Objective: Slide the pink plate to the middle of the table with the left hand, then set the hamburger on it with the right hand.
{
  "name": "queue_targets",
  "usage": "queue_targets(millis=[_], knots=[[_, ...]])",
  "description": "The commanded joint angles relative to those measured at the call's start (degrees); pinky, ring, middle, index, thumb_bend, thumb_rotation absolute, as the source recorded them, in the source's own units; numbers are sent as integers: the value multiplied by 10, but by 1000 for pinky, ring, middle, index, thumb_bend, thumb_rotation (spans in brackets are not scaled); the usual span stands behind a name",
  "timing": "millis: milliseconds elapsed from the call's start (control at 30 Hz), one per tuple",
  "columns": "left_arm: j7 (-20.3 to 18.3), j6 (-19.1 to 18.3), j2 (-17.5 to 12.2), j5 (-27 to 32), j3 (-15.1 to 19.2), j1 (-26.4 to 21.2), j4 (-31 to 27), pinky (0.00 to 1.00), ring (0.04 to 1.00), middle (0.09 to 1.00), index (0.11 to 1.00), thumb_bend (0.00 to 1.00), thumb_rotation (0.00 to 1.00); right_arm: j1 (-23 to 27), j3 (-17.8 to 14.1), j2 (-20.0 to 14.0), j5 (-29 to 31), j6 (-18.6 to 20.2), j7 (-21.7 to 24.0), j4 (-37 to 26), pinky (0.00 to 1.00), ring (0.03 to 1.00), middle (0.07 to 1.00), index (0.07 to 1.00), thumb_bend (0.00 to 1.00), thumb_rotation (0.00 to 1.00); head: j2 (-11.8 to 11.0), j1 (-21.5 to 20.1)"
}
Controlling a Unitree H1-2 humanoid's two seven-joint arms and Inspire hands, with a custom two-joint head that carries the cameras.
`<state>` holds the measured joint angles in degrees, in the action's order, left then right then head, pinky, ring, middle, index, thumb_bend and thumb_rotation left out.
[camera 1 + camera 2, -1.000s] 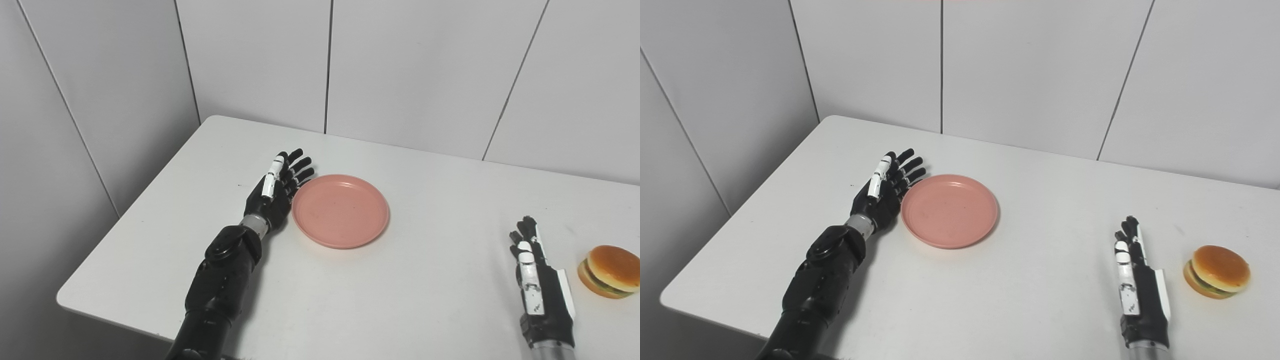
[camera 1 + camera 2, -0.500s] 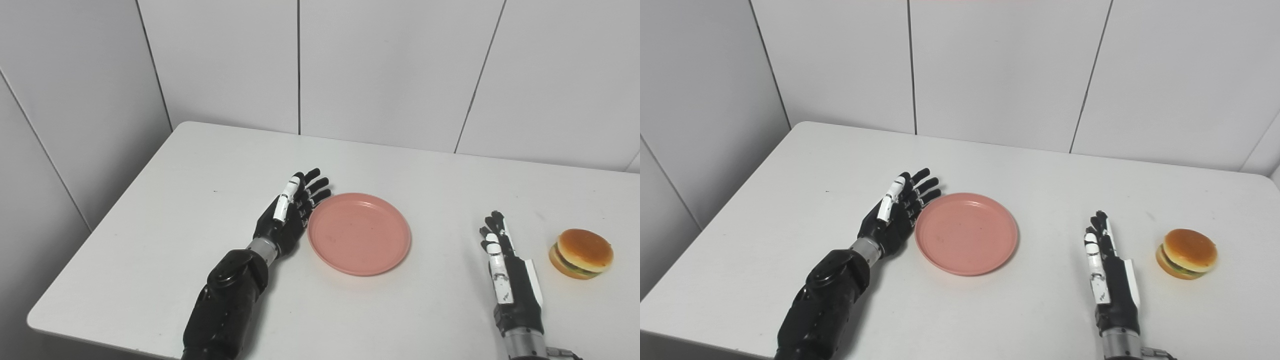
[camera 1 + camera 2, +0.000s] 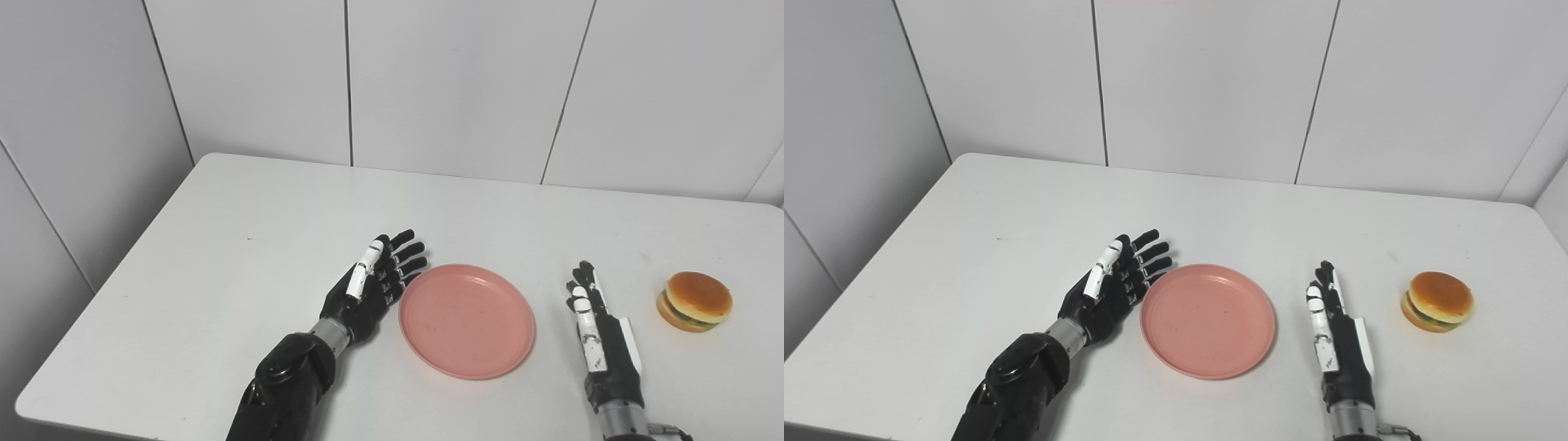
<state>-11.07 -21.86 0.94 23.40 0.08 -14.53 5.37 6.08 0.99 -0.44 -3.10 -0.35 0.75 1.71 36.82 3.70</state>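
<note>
The pink plate [image 3: 467, 320] lies empty on the white table [image 3: 245, 257], near the middle and toward the front. My left hand [image 3: 375, 286] is open, fingers straight, standing on its edge with the palm against the plate's left rim. My right hand [image 3: 597, 343] is open and empty, standing on its edge on the table just right of the plate, apart from it. The hamburger [image 3: 695, 301] sits on the table to the right of my right hand, a hand's width away. It also shows in the right eye view [image 3: 1437, 301].
White panelled walls stand behind the table and to its left. The table's right edge [image 3: 1552, 239] shows in the right eye view, a little past the hamburger. Bare tabletop lies behind the plate and to the left of my left arm.
The camera has swung, shifting the whole picture. Beyond that, my left hand has pushed the plate rightward, closer to my right hand and the hamburger. The right hand and hamburger stay put.
</note>
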Motion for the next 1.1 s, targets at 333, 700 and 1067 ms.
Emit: queue_targets(millis=[333, 700, 1067], knots=[[-2, -1, 14, -7, -9, 6, 9, 900, 891, 887, 879, 351, 1000, -15, 0, 4, -6, 18, -6, 6, 978, 960, 975, 987, 220, 1000, -1, -41], [1, 13, 18, -7, -1, 8, 14, 923, 907, 905, 898, 354, 1000, 3, 2, -16, -54, 13, -19, -43, 952, 952, 963, 978, 279, 1000, -14, -91], [-16, 12, 2, 3, 18, 20, 6, 905, 906, 908, 912, 343, 1000, 53, 5, -73, -167, 31, -20, -138, 897, 943, 966, 971, 448, 1000, -39, -175]])
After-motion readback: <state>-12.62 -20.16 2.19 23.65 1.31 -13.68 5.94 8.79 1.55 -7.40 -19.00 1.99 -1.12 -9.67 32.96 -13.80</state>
